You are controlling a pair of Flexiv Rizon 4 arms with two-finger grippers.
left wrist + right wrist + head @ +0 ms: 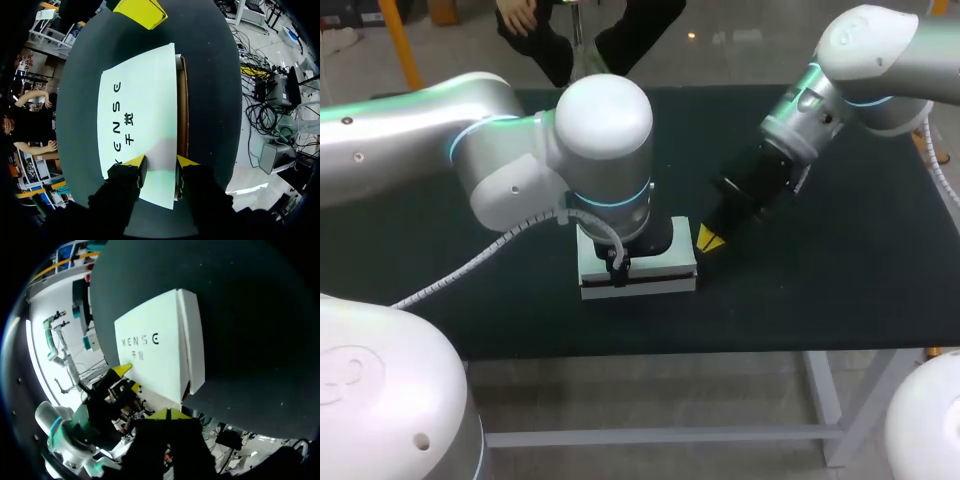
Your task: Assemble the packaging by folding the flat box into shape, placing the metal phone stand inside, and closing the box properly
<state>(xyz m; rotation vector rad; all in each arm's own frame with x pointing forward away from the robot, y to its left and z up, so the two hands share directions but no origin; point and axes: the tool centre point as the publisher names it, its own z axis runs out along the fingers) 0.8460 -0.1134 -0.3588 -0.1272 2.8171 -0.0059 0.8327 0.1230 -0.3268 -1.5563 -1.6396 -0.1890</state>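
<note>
You had the white box (650,272) lying flat on the dark table (820,290), your left gripper (159,167) down over its printed top with fingers spread apart near one edge, and your right gripper (168,414) pinched empty, tips together, just beside the box's corner.

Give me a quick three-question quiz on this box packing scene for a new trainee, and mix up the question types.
1. True or false: the right hand has its fingers spread wide around the white box.
2. Which hand is over the box's printed lid? A) the left hand B) the right hand C) neither
3. Fill in: the fingertips of both hands are coloured ___.

Key: 1 false, since its tips are together beside the box. 2 A. 3 yellow.
</note>
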